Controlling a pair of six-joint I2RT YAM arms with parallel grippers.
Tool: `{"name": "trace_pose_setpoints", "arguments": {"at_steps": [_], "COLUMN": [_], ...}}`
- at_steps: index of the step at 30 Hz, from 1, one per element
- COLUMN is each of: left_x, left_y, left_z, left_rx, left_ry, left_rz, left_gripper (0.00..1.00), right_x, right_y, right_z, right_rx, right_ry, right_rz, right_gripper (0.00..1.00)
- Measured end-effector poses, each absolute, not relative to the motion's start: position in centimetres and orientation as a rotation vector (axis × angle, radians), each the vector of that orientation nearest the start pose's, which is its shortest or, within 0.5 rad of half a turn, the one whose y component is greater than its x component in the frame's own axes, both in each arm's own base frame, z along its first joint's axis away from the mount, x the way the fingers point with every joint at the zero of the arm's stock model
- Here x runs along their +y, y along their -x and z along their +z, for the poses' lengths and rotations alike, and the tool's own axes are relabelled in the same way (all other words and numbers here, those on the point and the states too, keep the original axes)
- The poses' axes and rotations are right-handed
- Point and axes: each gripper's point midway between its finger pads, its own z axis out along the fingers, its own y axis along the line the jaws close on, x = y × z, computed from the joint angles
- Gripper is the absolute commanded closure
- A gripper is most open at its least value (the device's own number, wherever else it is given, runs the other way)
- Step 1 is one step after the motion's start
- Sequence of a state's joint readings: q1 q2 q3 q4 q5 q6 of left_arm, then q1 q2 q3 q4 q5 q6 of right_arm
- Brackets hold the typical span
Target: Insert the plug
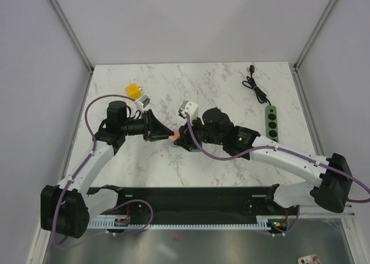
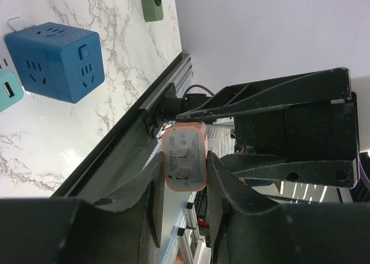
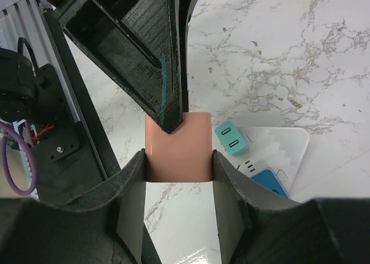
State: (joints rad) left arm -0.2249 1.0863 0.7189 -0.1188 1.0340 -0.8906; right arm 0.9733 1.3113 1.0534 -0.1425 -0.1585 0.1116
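The plug is a pink block with two flat prongs, held up off the marble table between both grippers. In the left wrist view the plug shows its pronged face, and my left gripper is shut on its sides. In the right wrist view the plug sits between the pads of my right gripper, which is shut on it, while a left fingertip overlaps its far edge. From above, the left gripper and right gripper meet tip to tip. A blue socket cube stands on the table.
A teal USB charger lies beside the blue cube on a white sheet. A green power strip with a black cable lies at the right. A yellow block sits farther back.
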Motion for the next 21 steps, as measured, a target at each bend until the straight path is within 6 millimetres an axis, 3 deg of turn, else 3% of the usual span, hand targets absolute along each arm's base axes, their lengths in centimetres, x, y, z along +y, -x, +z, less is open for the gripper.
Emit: {"name": "trace_pose_setpoints", "arguments": {"at_steps": [1, 3, 4, 5, 6, 8, 9, 12, 15, 21], "left_x": [-22.0, -22.0, -22.1, -22.1, -22.1, -22.1, -22.1, -22.2, -22.3, -22.5], "left_y": [-21.1, -21.1, -21.2, -21.2, -21.2, -21.2, -21.3, -21.2, -21.4, -21.8], "left_z": [22.7, 22.8, 22.8, 22.8, 22.8, 22.8, 22.8, 23.1, 23.7, 26.4], "left_rx": [2.256, 2.254, 2.253, 2.252, 2.251, 2.248, 2.246, 2.237, 2.207, 2.077], "left_ry": [0.013, 0.014, 0.016, 0.018, 0.020, 0.026, 0.028, 0.020, 0.010, -0.047], "left_rz": [-1.714, -1.722, -1.724, -1.726, -1.727, -1.731, -1.732, -1.751, -1.761, -1.779], "left_gripper": [0.96, 0.98, 0.98, 0.98, 0.98, 0.98, 0.98, 0.98, 0.98, 0.98], "right_x": [36.1, 36.1, 36.1, 36.1, 36.1, 36.0, 36.0, 35.9, 35.5, 33.8], "right_y": [-20.7, -20.7, -20.8, -20.8, -20.9, -20.9, -21.0, -21.4, -21.8, -21.9], "right_z": [23.0, 22.9, 23.0, 23.0, 23.0, 22.9, 22.9, 23.1, 23.5, 26.8], "right_rx": [1.833, 1.835, 1.834, 1.834, 1.836, 1.843, 1.849, 1.886, 1.926, 1.938], "right_ry": [0.962, 0.959, 0.957, 0.955, 0.952, 0.940, 0.929, 0.844, 0.745, 0.438], "right_rz": [0.847, 0.841, 0.839, 0.837, 0.835, 0.831, 0.833, 0.830, 0.860, 1.037], "right_gripper": [0.98, 0.97, 0.92, 0.84, 0.66, 0.49, 0.34, 0.18, 0.11, 0.12]}}
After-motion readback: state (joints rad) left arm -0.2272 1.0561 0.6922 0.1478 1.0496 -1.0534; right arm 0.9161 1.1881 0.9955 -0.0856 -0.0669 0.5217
